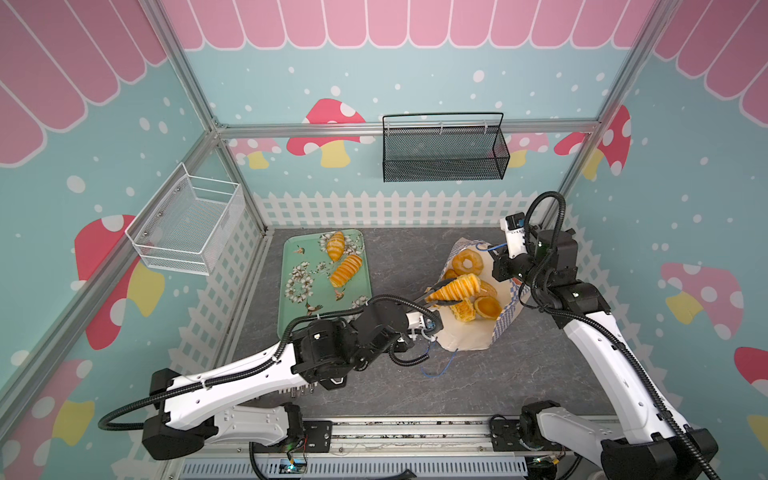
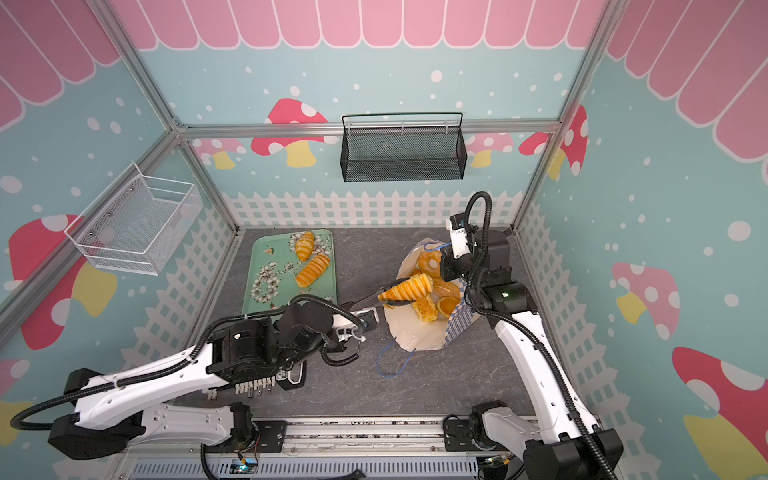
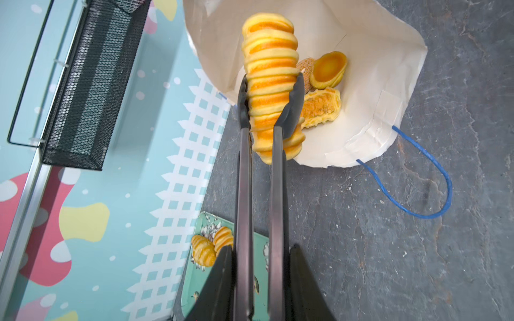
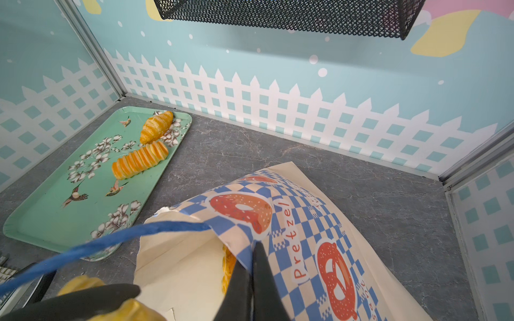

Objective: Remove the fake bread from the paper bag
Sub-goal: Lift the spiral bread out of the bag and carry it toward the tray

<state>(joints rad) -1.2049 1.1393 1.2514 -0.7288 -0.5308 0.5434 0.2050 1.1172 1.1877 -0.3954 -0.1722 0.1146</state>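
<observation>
paper bag (image 4: 306,194) contents half hidden behind one ribbed loaf (image 3: 271,83), clamped in tongs (image 3: 244,194) the left gripper (image 3: 260,258) squeezes; right gripper (image 4: 251,275) pinches bag rim; two pastries (image 4: 155,130) on tray (image 4: 55,219) by left gripper

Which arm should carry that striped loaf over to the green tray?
Left. The left claw grips tongs clamping the ribbed loaf over the paper bag, and the tray lies on its side. The right claw is busy pinching the bag's rim.
</observation>
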